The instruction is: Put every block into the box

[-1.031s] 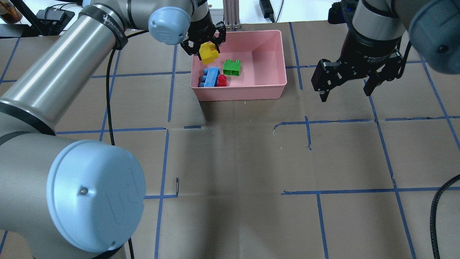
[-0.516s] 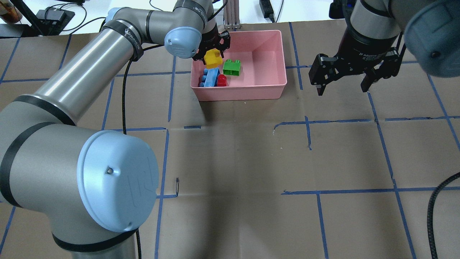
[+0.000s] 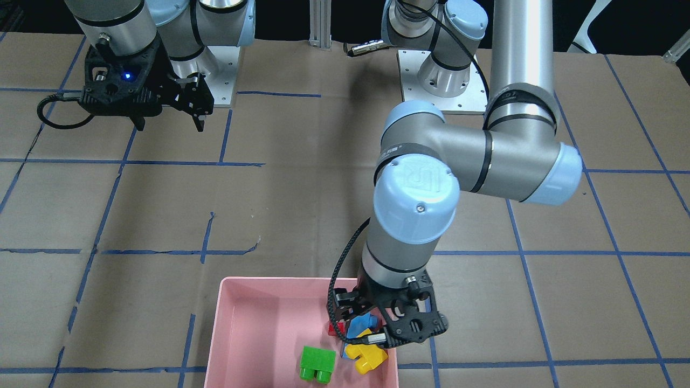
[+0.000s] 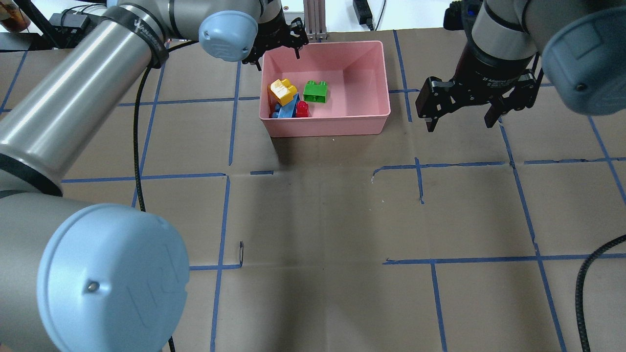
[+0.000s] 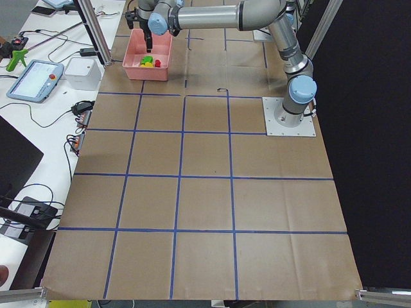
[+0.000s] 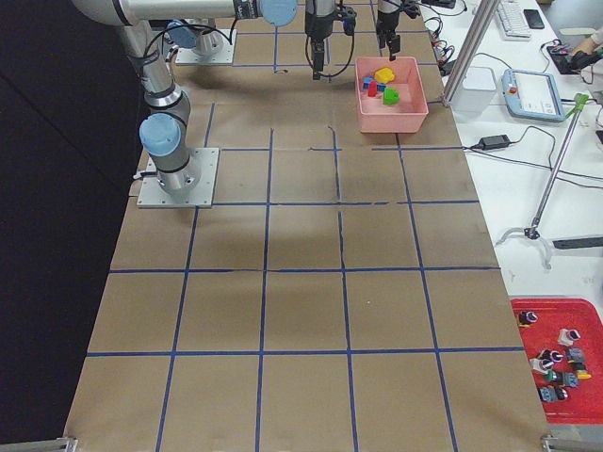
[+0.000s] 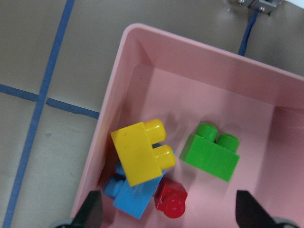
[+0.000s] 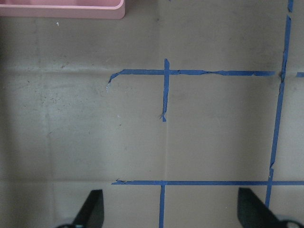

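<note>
Three blocks lie in the near-left corner of the pink box (image 4: 386, 73). The yellow block (image 4: 282, 91) rests tilted on the light-blue block (image 4: 287, 110). The red block (image 4: 302, 108) sits beside the blue one, and the green block (image 4: 315, 91) stands apart to the right. My left gripper (image 4: 277, 51) is open and empty, above the box's far-left corner. In the left wrist view its fingers (image 7: 92, 211) frame the yellow (image 7: 142, 152), green (image 7: 211, 154), red (image 7: 172, 202) and blue (image 7: 135, 197) blocks. My right gripper (image 4: 459, 117) is open and empty, right of the box.
Brown paper with blue tape lines covers the table. A metal post (image 4: 313, 19) stands just behind the box. The left arm's black cable (image 4: 142, 146) hangs over the table's left part. The right wrist view shows bare paper and the box's edge (image 8: 61, 9).
My left gripper has let go of the yellow block, which now lies on the blue block, and has drawn up and back. My right gripper has shifted slightly left.
</note>
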Robot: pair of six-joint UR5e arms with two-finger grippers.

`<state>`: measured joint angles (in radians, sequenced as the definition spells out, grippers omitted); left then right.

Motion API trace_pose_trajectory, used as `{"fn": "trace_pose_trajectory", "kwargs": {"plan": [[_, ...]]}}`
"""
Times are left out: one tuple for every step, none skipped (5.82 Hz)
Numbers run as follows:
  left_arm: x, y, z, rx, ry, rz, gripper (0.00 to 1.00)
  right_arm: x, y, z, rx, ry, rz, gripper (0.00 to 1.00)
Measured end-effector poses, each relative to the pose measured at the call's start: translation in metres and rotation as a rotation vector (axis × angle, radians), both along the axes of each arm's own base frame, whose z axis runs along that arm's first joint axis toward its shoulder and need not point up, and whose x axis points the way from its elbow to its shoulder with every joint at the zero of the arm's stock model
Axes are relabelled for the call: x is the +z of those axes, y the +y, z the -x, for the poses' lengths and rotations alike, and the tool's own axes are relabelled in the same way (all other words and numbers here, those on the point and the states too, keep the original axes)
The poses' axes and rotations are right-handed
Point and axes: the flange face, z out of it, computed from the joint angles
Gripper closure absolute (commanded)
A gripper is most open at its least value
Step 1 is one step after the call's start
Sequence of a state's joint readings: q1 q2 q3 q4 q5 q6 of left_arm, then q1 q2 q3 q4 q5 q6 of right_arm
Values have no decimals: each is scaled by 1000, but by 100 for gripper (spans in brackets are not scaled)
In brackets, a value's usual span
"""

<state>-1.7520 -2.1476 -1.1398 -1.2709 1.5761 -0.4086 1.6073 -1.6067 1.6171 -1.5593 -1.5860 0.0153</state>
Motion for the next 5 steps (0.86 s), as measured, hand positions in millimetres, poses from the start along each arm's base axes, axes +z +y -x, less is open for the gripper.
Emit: {"fn": "trace_pose_trajectory", "kwargs": {"plan": [[38,29,-39,-65,-23,-31,0,-4,0,1,-1,0,-3,0],[64,69,-78,-139,-41,-51,0,-5,-1,2,-2,1,-6,0],[80,115,-108,-219,-56,-57,0,-5,-2,4,-3,4,-7,0],[90,156,-124,-279,-66,-54,0,-4,-3,4,-5,4,-3,0],[100,188,-130,-305,-71,-45,0,-3,-3,4,-7,4,0,0]]}}
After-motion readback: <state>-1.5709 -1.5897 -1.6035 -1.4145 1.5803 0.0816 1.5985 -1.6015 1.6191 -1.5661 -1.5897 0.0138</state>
